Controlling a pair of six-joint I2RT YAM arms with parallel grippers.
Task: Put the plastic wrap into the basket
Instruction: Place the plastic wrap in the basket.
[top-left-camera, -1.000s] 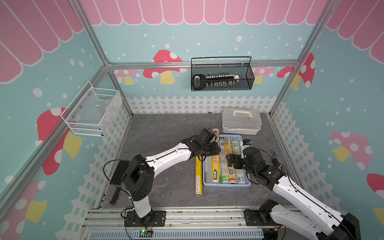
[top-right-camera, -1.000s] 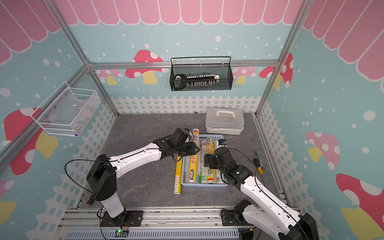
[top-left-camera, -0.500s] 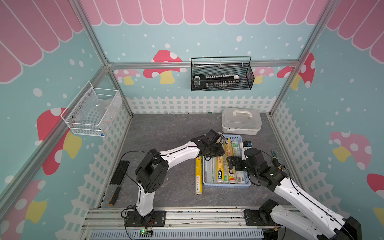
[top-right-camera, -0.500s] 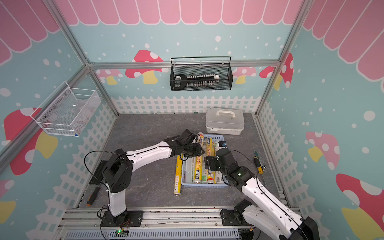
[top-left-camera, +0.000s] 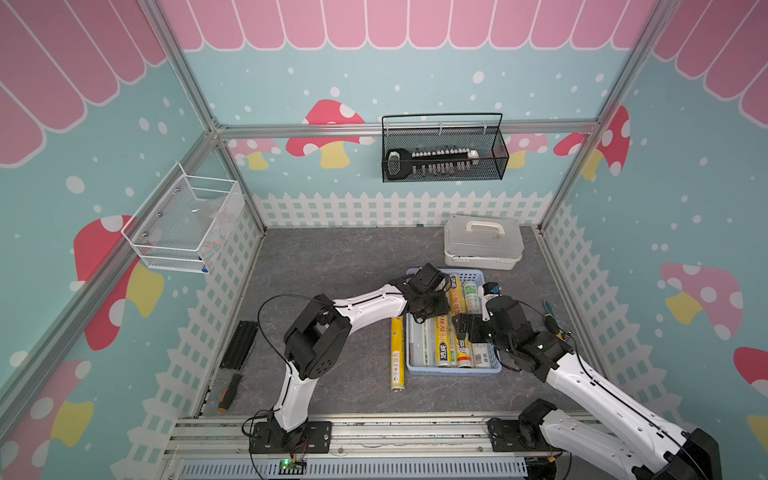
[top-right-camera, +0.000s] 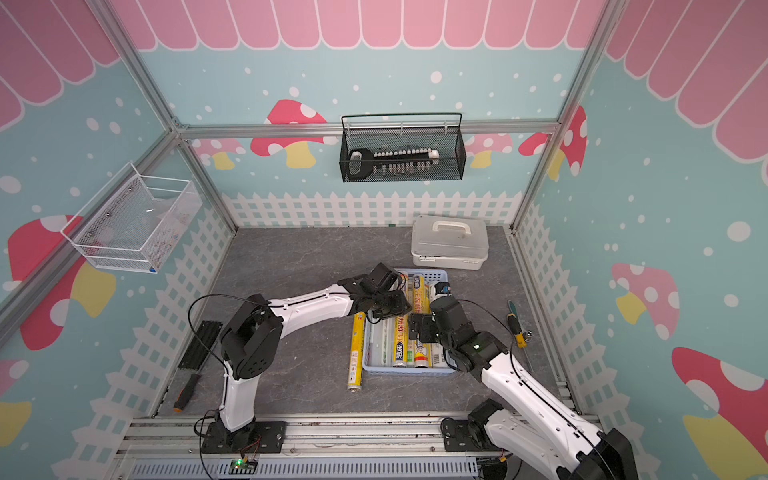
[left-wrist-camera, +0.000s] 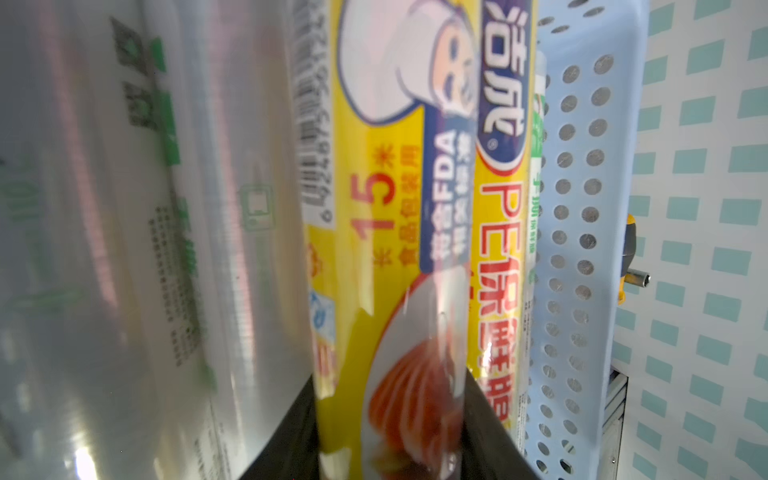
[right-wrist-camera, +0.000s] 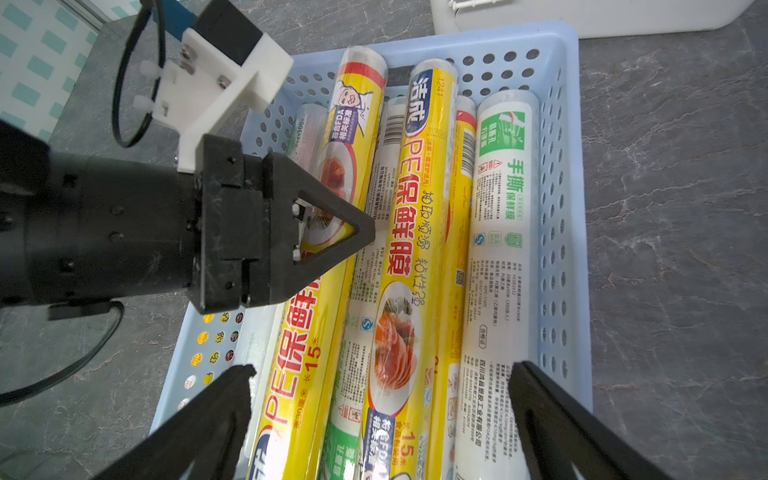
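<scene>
Left hand (top-left-camera: 430, 311) pinching 1 yellow roll (right-wrist-camera: 299, 353), which lies atop the others in the basket (top-left-camera: 455, 370), toward its 10 o'clock side. Right hand (right-wrist-camera: 382, 370) spread wide, holding nothing, above the basket, reaching in from 4 o'clock. About 5 more rolls (right-wrist-camera: 503, 208) lie lengthwise inside. 1 loose roll (top-left-camera: 397, 353) on the surface (top-left-camera: 332, 257), just beside the basket's 9 o'clock wall.

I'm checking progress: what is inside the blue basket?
Yellow and white-green rolls of plastic wrap lie lengthwise in the basket. The left gripper, holding one, covers some; the bottom is mostly hidden beneath them.
</scene>
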